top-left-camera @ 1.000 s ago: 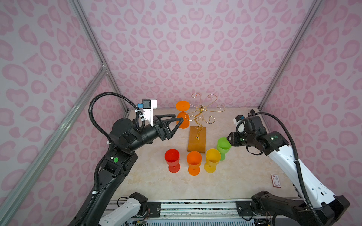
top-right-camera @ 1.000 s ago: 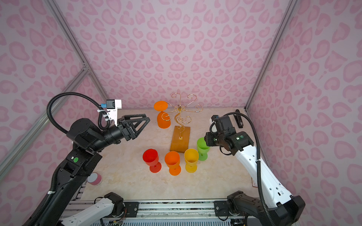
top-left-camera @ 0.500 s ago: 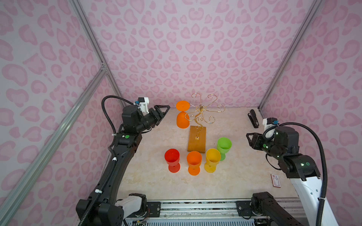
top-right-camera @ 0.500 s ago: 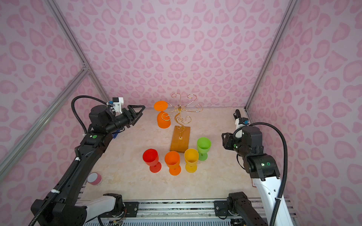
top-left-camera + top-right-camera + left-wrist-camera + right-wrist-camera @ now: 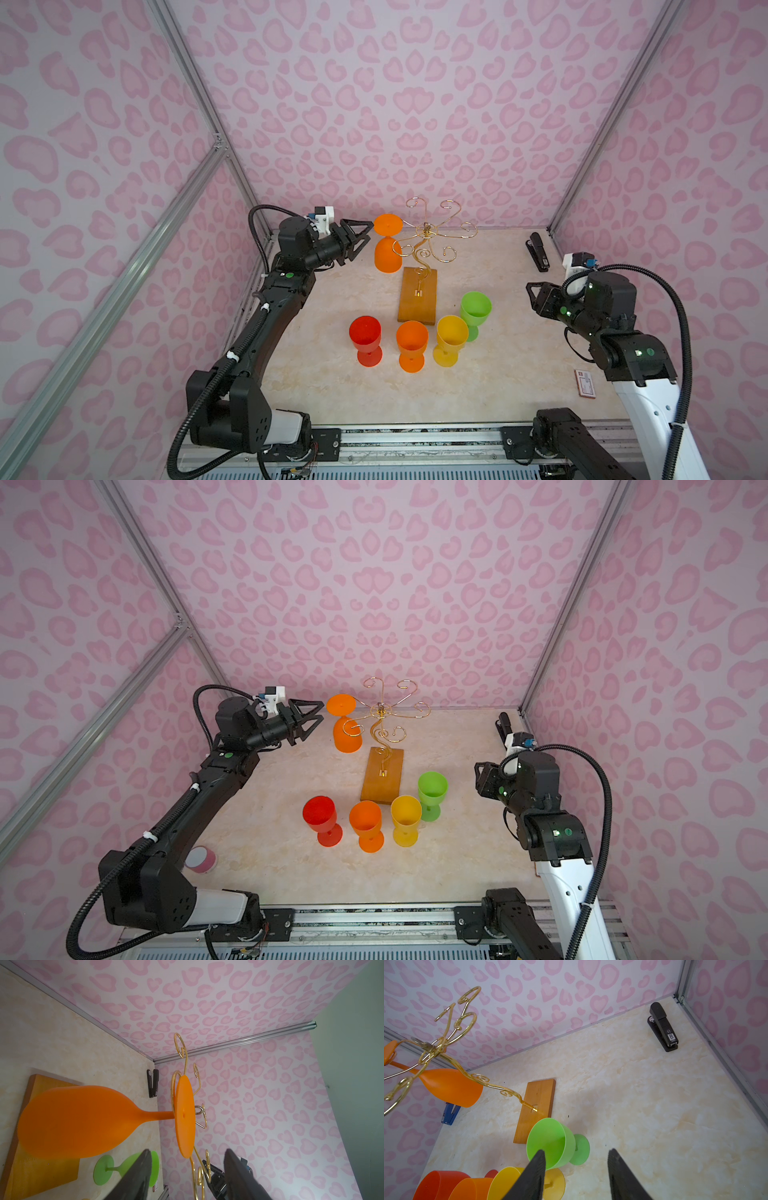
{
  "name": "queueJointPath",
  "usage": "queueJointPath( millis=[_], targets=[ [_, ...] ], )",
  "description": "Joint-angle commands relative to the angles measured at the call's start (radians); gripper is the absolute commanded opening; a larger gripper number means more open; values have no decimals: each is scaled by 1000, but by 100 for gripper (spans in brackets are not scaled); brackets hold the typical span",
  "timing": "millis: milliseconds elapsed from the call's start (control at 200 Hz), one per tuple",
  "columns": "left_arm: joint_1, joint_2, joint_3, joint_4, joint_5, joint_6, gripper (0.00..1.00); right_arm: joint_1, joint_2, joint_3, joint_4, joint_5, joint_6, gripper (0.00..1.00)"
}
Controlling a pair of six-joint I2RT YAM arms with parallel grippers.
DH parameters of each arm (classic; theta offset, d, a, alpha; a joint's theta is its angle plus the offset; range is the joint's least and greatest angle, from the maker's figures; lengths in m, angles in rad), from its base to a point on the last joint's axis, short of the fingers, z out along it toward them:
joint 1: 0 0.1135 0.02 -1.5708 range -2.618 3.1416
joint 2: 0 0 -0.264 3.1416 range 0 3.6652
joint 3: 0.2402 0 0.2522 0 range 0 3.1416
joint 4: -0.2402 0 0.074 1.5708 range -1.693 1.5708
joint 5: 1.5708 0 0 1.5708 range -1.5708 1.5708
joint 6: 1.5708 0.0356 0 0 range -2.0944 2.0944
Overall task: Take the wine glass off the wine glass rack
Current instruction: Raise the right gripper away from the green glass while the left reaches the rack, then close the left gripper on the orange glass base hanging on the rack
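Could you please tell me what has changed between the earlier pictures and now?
The right pincer drew back rightward from the green glass, open and empty. The left pincer moved lower and farther toward the back wall; open, it now sits just left of the foot of the hanging orange glass, not touching. Both glasses and the wine glass rack stayed put.

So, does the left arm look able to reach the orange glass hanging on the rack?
Probably yes: the left tool is open just beside the hanging orange glass, with nothing between them.
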Motion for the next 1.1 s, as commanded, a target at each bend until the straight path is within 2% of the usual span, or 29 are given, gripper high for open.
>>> queueJointPath(
  millis=[0,140,740,775,1095],
  targets=[
    [-14,23,23,65,13,-8,56,-3,-1,-1,28,-13,4,49],
    [-29,46,41,70,15,-8,55,-11,-4,-2,27,-20,1,49],
    [-31,91,54,84,21,-19,37,-33,6,-25,45,-54,8,49],
    [-32,93,57,84,22,-18,32,-34,7,-27,45,-54,8,49],
    [-32,102,63,82,25,-18,23,-38,17,-32,54,-67,12,49]
  ],
)
